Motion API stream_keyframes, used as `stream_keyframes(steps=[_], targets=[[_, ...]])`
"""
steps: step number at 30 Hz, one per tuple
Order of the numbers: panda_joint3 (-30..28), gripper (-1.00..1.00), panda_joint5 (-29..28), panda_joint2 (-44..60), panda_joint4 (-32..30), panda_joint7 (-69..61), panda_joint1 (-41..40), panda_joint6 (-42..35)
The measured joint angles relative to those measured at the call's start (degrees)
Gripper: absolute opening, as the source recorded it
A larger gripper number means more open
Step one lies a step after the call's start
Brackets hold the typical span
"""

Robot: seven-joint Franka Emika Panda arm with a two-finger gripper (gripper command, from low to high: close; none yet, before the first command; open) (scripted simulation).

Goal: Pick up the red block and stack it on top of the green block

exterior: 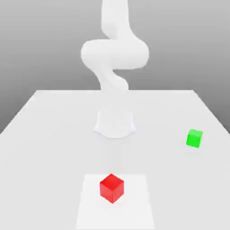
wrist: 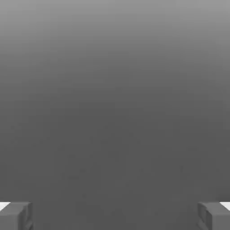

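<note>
A smooth, matte red block (exterior: 112, 188), a plain cube, sits on a flat, pale rectangular patch (exterior: 134, 211) on a light gray tabletop (exterior: 49, 152), in front of a glossy white, rounded robot arm (exterior: 115, 54). The green block (exterior: 194, 138), also a cube, rests toward the exterior view's right. The gripper's (wrist: 115, 216) jaws are spread wide, holding nothing.

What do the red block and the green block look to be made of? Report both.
The red block: probably plastic or painted wood, matte; flat even colour without highlights.
The green block: likely the same, smooth; plain faces without grain, though the look can't settle plastic or wood.
</note>
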Motion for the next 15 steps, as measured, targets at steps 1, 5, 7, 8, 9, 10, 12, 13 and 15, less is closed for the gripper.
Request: stream_keyframes(steps=[1,5,7,8,9,10,12,13,15], targets=[[-0.58,0.00,1.46,2.36,-1.27,0.77,0.31,1.26],[-1.57,0.00,6.41,11.49,-6.02,4.16,1.13,5.93],[-1.44,0.00,8.25,15.95,-8.34,6.24,1.33,8.22],[-1.24,0.00,8.99,18.18,-9.51,7.42,1.36,9.38],[-1.00,0.00,9.56,20.41,-10.69,8.74,1.37,10.58],[-0.63,0.00,10.00,22.66,-11.89,10.19,1.28,11.82],[0.40,0.00,10.32,27.17,-14.37,13.56,0.78,14.44],[0.77,0.00,9.97,29.29,-15.61,15.58,0.60,15.77],[1.54,0.00,8.39,33.27,-18.08,20.18,-0.01,18.48]])
